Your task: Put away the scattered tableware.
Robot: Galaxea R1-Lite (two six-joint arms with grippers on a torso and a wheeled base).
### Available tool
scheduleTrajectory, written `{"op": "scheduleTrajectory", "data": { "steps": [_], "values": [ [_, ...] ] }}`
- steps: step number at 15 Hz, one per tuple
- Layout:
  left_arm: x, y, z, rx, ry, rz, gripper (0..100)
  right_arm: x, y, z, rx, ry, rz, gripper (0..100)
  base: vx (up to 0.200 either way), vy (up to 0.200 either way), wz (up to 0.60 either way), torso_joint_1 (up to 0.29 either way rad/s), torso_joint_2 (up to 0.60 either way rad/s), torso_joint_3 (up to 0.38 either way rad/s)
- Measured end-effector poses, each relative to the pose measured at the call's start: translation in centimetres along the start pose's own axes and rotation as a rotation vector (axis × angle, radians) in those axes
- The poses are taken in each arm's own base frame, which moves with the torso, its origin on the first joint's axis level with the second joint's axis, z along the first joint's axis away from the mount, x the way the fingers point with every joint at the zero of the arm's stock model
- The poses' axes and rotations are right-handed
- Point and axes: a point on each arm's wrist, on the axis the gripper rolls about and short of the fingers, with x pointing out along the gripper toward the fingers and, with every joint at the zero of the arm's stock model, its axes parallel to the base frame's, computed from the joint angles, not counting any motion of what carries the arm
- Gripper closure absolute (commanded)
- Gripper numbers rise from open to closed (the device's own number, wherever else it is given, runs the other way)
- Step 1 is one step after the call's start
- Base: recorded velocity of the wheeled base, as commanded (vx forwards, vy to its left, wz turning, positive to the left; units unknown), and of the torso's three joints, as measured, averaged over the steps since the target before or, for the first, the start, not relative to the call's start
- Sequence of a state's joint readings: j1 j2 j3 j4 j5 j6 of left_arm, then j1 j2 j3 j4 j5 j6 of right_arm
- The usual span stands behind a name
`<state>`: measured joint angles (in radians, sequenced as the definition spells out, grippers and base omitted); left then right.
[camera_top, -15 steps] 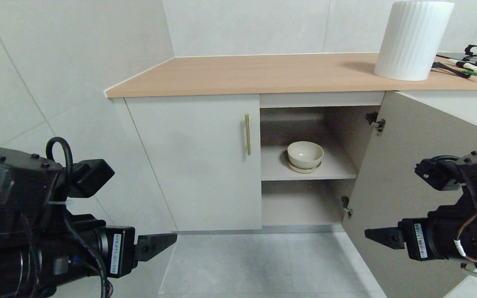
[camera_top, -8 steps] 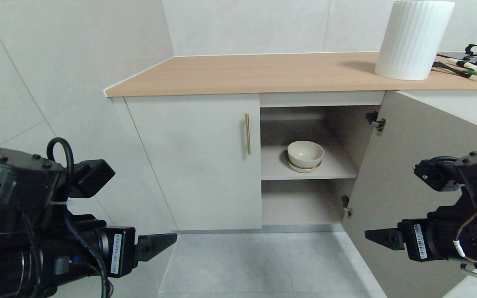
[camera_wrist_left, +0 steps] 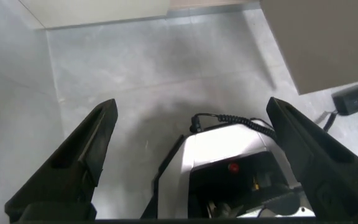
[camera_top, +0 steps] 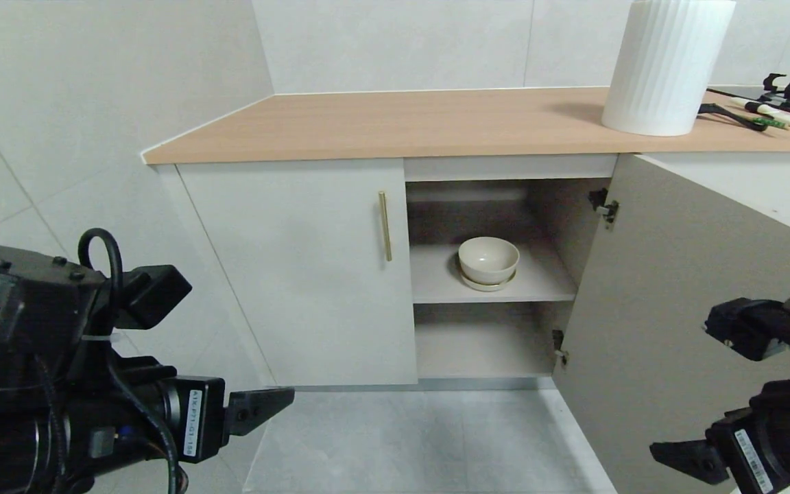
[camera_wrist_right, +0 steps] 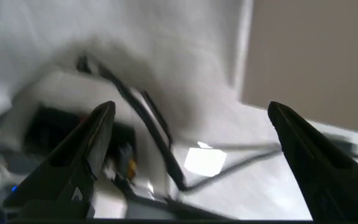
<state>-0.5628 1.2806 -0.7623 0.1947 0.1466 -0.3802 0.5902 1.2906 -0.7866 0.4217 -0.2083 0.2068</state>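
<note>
1. Cabinet (camera_top: 299,274): a pale base unit across the middle of the head view, set into a tiled corner. Its left door is closed. Its right door (camera_top: 655,295) is swung wide open toward the lower right of the frame, inner face showing.

2. Countertop (camera_top: 402,123): a wood-tone slab across the upper half of the frame, on top of the cabinet.

3. Floor (camera_top: 422,439): light grey tile along the bottom centre, in front of the cabinet.

4. White ribbed cylinder (camera_top: 666,65): stands upright on the countertop at upper right, its top cut by the frame edge.

5. Left arm (camera_top: 59,370): lower left of the head view, well apart from the cabinet opening. In the left wrist view the left gripper (camera_wrist_left: 191,109) has its jaws spread wide with nothing between them, and floor tile behind.

6. Right arm (camera_top: 779,412): lower right corner of the head view, in front of the open door. The right gripper (camera_wrist_right: 191,107) has its jaws spread wide and holds nothing. The background in the right wrist view is too blurred to identify.

7. Shelf (camera_top: 539,285): the middle board inside the open right compartment, just right of frame centre, with a lower bay beneath it.

8. Bowl (camera_top: 488,259): cream, upright, near the middle of the shelf. It sits on a plate (camera_top: 484,283) of the same colour, whose rim shows below it. Neither gripper is near them.

9. Utensils (camera_top: 772,113): dark and pale handled items lying on the countertop at far upper right, just beside the cylinder. Their kinds cannot be told.

10. Handle (camera_top: 385,226): a thin brass bar, vertical, at the closed door's right edge.
</note>
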Motion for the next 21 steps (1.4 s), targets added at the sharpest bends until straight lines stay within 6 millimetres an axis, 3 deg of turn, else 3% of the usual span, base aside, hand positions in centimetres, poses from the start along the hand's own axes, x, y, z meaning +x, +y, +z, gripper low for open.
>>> {"op": "scheduleTrajectory", "data": {
  "steps": [6,11,21],
  "values": [
    [0.0,-0.1,-0.2,0.006,0.007,-0.004,0,-2.6,-0.9,-1.7,-0.13,-0.031,0.032,0,0.0,-0.2,0.0,0.001,0.0,0.002],
    [0.1,0.0,-0.4,0.029,0.015,-0.002,0,-5.2,-1.6,-2.6,-0.151,-0.052,0.034,0,0.0,0.0,0.0,0.0,0.0,0.0],
    [0.1,-0.1,-0.4,0.029,0.014,-0.005,0,-6.3,-4.8,-1.7,-0.049,-0.094,-0.18,0,0.0,0.0,0.0,0.0,0.0,0.0]
  ]
}}
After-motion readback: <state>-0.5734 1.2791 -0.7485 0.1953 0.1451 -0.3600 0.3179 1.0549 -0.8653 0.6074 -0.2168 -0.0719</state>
